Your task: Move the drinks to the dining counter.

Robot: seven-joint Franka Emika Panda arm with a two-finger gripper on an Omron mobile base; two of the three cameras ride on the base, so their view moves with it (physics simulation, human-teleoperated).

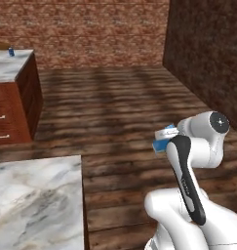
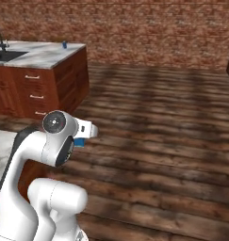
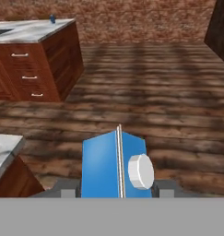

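Out on the dark wooden plank floor (image 1: pixel 120 97) between two counters, the white robot arm carries a blue carton with a white round cap (image 3: pixel 114 166), so the task looks partway through. On the far grey-white veined marble tabletop with the black inset sink (image 2: pixel 40 54), set on reddish-brown wooden drawers, one small blue item (image 2: pixel 64 44) already stands near the corner; it is too small to tell which drink it is. The carton is in transit and not yet delivered, and whether other drinks wait elsewhere cannot be judged from here. The pincer (image 3: pixel 114 190) is partly closed, its two dark tips clamped against the carton's left and right sides in the hand view. The corner of a second marble tabletop (image 1: pixel 37 200) lies close beside the robot's base.
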